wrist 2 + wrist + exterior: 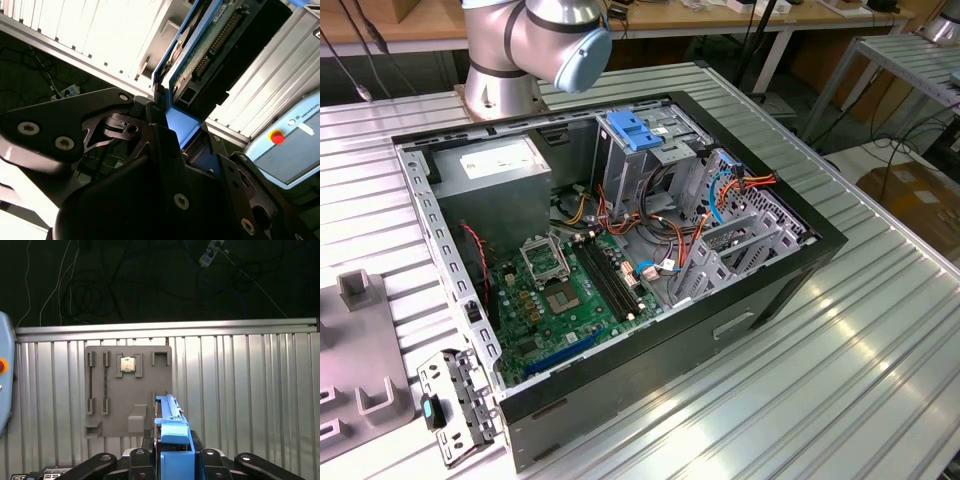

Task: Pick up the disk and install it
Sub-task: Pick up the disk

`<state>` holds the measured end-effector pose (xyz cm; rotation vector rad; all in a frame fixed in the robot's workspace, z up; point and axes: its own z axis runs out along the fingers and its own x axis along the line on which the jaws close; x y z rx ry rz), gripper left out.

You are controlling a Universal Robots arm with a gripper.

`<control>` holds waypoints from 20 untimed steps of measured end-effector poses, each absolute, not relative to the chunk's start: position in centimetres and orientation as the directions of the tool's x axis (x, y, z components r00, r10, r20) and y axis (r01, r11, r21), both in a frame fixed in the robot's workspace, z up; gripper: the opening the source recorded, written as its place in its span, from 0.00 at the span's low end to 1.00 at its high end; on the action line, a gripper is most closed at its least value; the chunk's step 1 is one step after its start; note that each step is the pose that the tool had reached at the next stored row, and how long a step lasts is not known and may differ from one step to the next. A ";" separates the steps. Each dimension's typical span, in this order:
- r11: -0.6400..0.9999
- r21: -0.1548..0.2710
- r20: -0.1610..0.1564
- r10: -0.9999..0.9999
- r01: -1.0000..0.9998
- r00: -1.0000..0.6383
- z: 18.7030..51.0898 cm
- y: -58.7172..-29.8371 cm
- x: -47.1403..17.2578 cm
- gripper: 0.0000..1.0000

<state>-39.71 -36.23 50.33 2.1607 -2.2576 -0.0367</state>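
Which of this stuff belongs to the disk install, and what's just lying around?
Job:
- disk, held in the end effector
- open case

Lying about:
- grey fixture plate
- chip seated in it
- loose bracket beside the case

In the first wrist view the disk (170,415) stands edge-on, its near end hidden between the links of the tool (173,445) (its broad faces are turned out of sight). In the second wrist view its far end runs off the picture. In the exterior view the arm (535,40) is cut off just past its base joints, and the grey tray (360,370) by that view's left edge.
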 end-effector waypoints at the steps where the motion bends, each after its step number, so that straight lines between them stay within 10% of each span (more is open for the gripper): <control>1: 0.044 0.028 -0.004 -0.999 -0.999 -0.044 50.3 -36.2 -39.6 0.37; 20: 0.047 0.030 -0.004 -0.999 -0.998 -0.048 50.3 -36.2 -36.5 0.37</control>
